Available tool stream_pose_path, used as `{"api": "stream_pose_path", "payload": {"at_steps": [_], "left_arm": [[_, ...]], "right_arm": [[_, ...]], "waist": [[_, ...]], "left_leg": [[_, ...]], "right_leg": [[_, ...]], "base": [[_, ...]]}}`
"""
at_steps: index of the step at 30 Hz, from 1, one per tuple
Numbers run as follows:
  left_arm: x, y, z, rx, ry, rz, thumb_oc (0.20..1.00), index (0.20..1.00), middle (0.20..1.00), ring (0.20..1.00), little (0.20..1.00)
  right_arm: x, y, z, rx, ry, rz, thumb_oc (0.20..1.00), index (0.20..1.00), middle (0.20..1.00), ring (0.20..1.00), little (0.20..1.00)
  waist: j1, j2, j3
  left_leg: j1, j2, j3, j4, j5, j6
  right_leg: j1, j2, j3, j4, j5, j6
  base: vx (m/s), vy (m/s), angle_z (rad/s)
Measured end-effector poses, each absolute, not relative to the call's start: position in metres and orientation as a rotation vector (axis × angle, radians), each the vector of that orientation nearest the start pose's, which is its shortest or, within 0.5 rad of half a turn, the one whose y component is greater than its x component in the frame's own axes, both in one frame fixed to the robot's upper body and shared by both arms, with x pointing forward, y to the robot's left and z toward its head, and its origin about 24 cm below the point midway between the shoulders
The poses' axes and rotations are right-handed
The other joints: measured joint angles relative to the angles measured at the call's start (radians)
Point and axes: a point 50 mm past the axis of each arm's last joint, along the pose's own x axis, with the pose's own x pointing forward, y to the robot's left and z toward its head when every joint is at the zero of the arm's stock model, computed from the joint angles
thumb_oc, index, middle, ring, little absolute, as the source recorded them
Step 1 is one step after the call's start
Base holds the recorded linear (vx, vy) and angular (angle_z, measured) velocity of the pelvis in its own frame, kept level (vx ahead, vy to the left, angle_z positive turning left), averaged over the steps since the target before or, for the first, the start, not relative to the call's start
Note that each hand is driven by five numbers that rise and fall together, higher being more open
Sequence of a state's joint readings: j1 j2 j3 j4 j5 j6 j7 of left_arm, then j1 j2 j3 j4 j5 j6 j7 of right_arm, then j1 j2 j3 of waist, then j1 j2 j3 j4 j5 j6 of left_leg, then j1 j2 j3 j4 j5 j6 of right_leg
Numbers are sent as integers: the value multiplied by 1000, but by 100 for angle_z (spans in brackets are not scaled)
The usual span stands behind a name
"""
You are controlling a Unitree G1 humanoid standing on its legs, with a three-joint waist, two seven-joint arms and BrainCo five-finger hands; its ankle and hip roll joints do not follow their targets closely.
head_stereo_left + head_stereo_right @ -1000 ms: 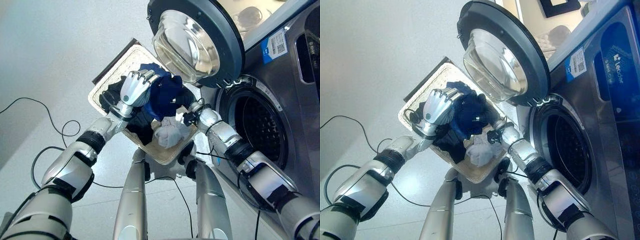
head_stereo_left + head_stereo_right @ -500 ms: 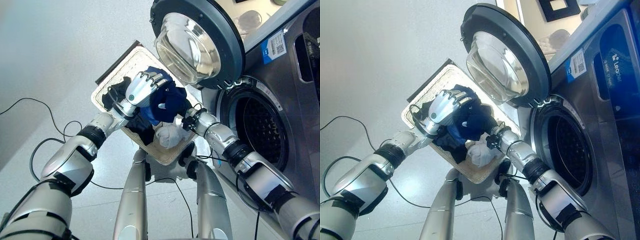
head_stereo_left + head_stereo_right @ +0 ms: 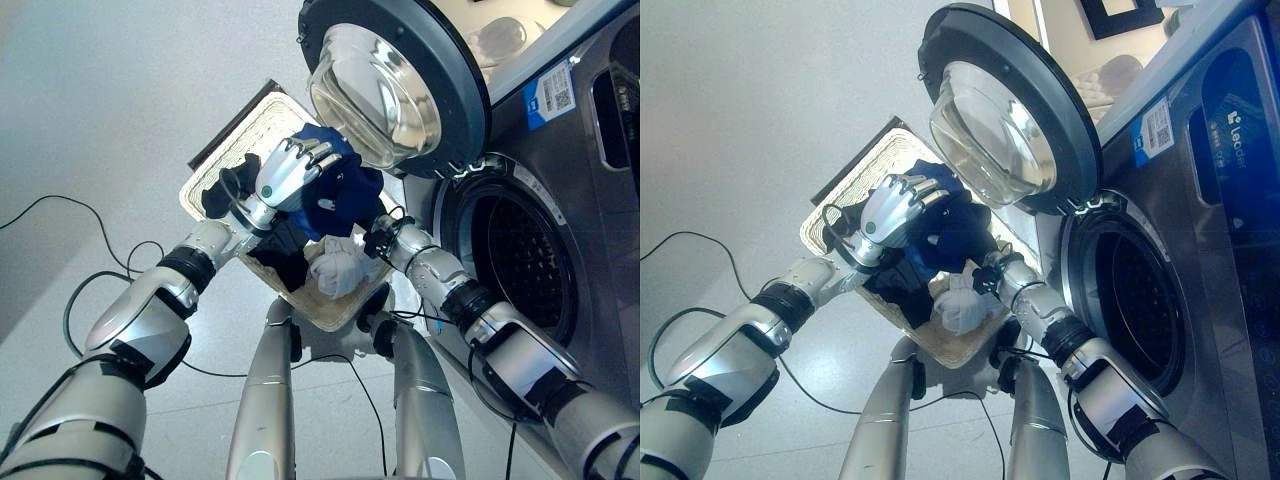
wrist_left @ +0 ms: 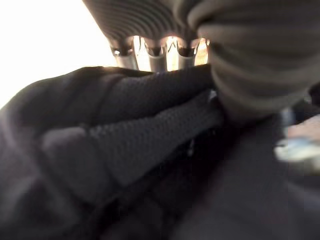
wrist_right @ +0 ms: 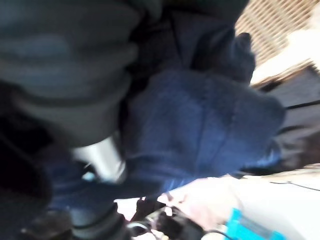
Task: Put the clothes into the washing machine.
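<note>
- One wicker basket (image 3: 226,160) at frame centre, holding one navy garment (image 3: 345,192), black clothes (image 3: 285,250), one white piece (image 3: 340,268);
- Left hand (image 3: 285,172) fingers curled on the navy garment;
- Right hand (image 3: 378,238) probably buried in it, fingers unclear;
- One washing machine (image 3: 560,200) at right, door (image 3: 395,80) open.

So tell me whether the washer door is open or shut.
Open: the washing machine door is swung wide, clear of the drum opening.

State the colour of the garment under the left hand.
Dark navy blue garment, clearest in the left eye view, with the left hand on it.
</note>
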State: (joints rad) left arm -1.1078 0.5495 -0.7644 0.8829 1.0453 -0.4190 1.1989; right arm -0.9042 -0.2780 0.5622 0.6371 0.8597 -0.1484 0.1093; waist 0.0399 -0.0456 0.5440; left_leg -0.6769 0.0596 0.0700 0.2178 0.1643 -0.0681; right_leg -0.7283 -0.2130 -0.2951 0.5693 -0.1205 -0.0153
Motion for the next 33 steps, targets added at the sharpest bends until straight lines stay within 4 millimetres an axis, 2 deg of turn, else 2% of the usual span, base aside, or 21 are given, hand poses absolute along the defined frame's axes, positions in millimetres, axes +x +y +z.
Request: {"api": "stream_pose_path", "payload": {"at_steps": [9,10,11,12,13,14,19,23,26,29,33], "left_arm": [[366,121,205,1389,-1492,137,200,200,200,200,200],[366,121,205,1387,-1493,136,222,222,222,222,222],[366,120,205,1385,-1493,135,423,423,423,423,423],[366,119,205,1383,-1494,135,473,473,473,473,473],[366,118,205,1379,-1495,134,664,664,664,664,664],[366,118,205,1379,-1495,134,1000,1000,1000,1000,1000],[367,120,200,1411,-1458,131,1000,1000,1000,1000,1000],[369,125,197,1413,-1394,156,1000,1000,1000,1000,1000],[369,135,184,1372,-1288,203,1000,1000,1000,1000,1000],[369,156,168,1332,-1144,277,1000,1000,1000,1000,1000],[370,171,164,1215,-1022,411,1000,1000,1000,1000,1000]], "right_arm": [[375,-63,158,270,-181,542,200,200,200,200,200],[375,-63,157,287,-183,537,200,200,200,200,200],[374,-63,156,299,-184,535,200,200,200,200,200],[374,-63,155,308,-185,533,200,200,200,200,200],[375,-65,153,331,-182,513,200,200,200,200,200],[375,-66,152,337,-179,505,200,200,200,200,200],[379,-85,155,419,-244,409,200,200,200,200,200],[380,-93,155,437,-269,345,200,200,200,200,200],[379,-104,138,437,-243,262,200,200,200,200,200],[377,-120,116,431,-198,170,200,200,200,200,200],[371,-140,94,426,-177,54,200,200,200,200,200]], "waist": [[-1,0,0],[-3,0,0],[-3,0,0],[-3,0,0],[-3,0,0],[-3,0,0],[-4,1,0],[-6,2,0],[-10,9,0],[-28,11,0],[-31,13,1]], "left_leg": [[1,4,2,1,-2,-2],[1,4,4,1,-2,-2],[1,4,4,1,-2,-3],[1,4,5,1,-2,-3],[2,5,6,2,-3,-3],[2,5,7,2,-3,-4],[3,8,16,1,-5,-5],[4,17,34,-8,-5,-5],[12,19,49,-20,-5,-3],[24,19,68,-36,-6,-1],[35,24,88,-54,-4,1]], "right_leg": [[0,2,1,-5,0,0],[0,2,1,-6,0,0],[0,2,2,-6,0,0],[0,3,2,-6,1,0],[0,4,3,-7,1,0],[-1,4,4,-8,1,0],[-3,9,13,-19,6,-1],[-8,22,27,-41,21,-2],[-9,34,43,-64,36,2],[-8,39,60,-85,49,7],[-8,53,77,-106,62,9]], "base": [[0,0,0],[0,0,0],[0,0,0],[0,0,0],[0,0,0],[-13,26,-4],[-9,19,-6],[-18,38,-14],[-1,53,-19],[-13,48,-16],[-3,42,-14]]}}
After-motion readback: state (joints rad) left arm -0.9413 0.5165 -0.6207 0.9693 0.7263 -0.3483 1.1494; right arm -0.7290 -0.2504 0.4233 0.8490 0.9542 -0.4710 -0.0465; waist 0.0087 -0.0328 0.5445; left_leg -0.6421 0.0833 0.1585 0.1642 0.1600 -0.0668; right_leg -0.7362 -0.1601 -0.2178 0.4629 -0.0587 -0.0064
